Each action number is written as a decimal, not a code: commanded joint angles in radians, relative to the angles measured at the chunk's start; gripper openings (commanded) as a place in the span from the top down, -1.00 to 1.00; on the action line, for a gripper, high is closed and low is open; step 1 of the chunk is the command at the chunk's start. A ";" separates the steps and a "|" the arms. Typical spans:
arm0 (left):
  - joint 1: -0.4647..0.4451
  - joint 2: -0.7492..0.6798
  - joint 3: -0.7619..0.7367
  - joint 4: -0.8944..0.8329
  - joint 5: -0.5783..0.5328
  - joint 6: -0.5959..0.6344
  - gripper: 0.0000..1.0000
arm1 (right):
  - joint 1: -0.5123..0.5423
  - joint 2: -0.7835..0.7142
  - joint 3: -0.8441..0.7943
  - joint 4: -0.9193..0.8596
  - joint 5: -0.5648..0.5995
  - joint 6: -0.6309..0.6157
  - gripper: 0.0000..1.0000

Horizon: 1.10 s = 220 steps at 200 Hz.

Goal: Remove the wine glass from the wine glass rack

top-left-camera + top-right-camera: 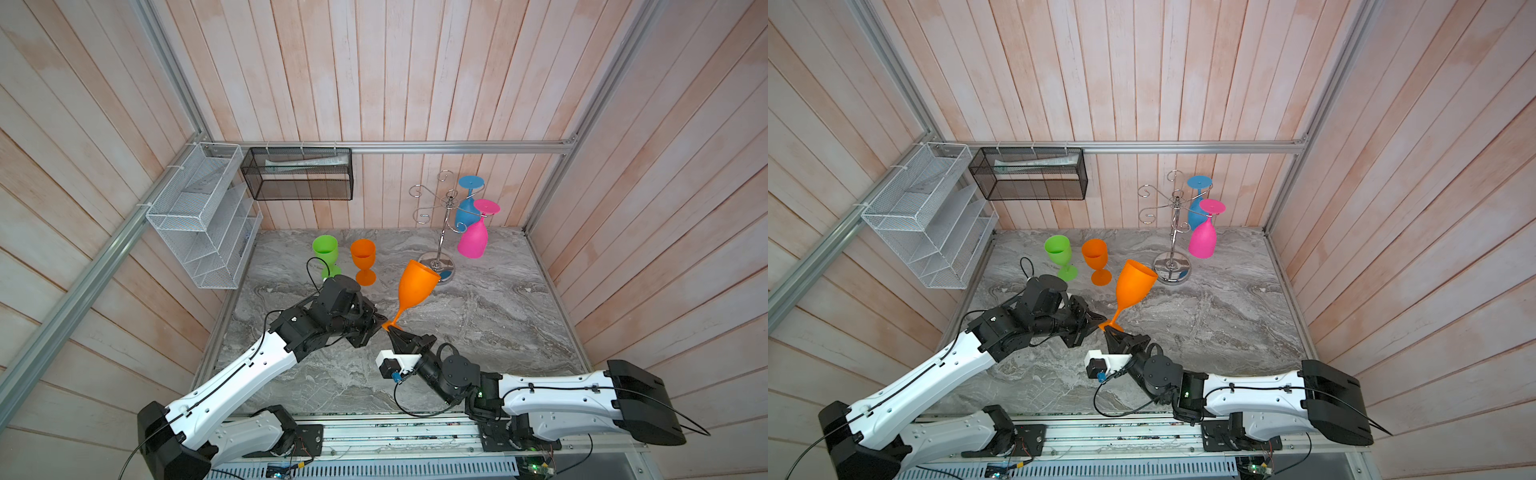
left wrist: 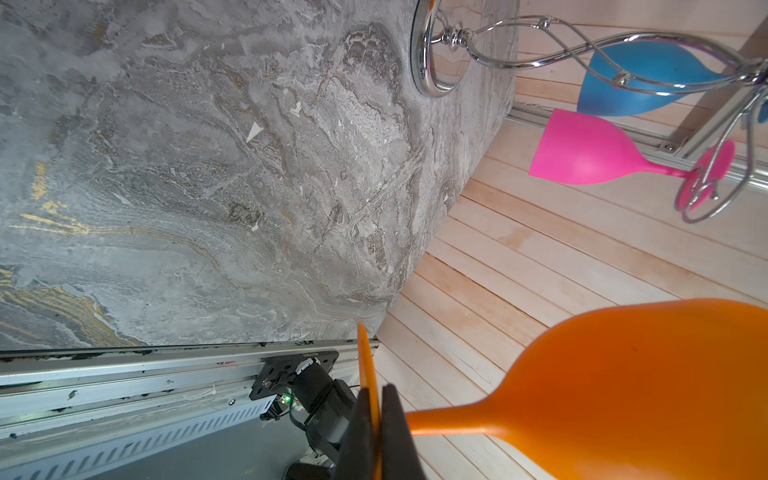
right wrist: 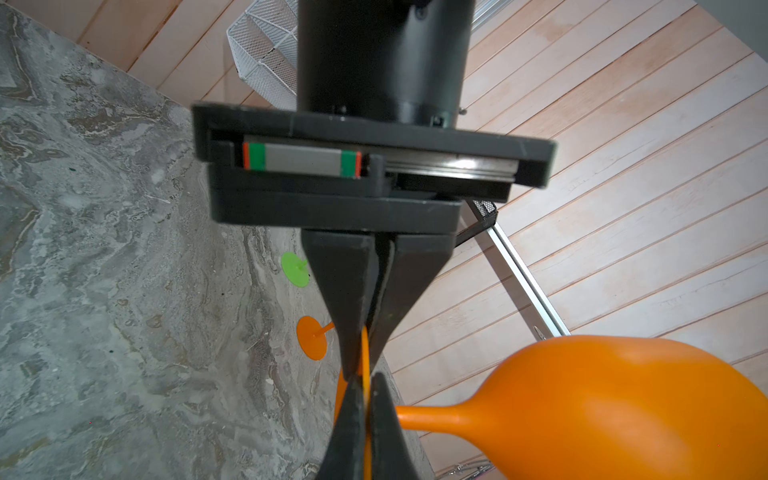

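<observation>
- Left gripper (image 1: 382, 325) and right gripper (image 1: 392, 331): matt black fingers. The left arm (image 1: 249, 370) and right arm (image 1: 552, 390) behind them are white with black joints.
- Wine glass (image 1: 417, 286), its foot between both pairs of fingers: plain bright orange.
- Just beyond the left gripper: a second orange glass (image 1: 363, 259) and a lime green glass (image 1: 326, 252).
- Further out past the right gripper: the wine glass rack (image 1: 441, 237) is mirror-bright chrome. It carries a hot pink glass (image 1: 473, 240) and a sky blue glass (image 1: 466, 212).
- Tabletop (image 1: 478, 324) under both grippers: grey marble pattern with pale swirling veins, and ochre streaks (image 2: 54, 226) in the left wrist view.
- Walls (image 1: 374, 83): pale pinkish wood planks.
- Far beyond the left gripper: a white mesh basket (image 1: 195, 216) and a black mesh basket (image 1: 297, 174).
</observation>
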 commanded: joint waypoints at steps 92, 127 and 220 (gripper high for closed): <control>0.052 -0.133 -0.135 0.038 -0.110 0.087 1.00 | 0.055 -0.097 0.071 -0.144 0.029 0.124 -0.14; 0.120 -0.209 -0.234 0.113 -0.070 0.164 1.00 | 0.094 -0.192 0.133 -0.356 0.006 0.325 -0.19; 0.269 -0.401 -0.534 0.449 0.130 0.361 1.00 | -0.195 -0.277 0.419 -0.888 -0.404 0.992 -0.11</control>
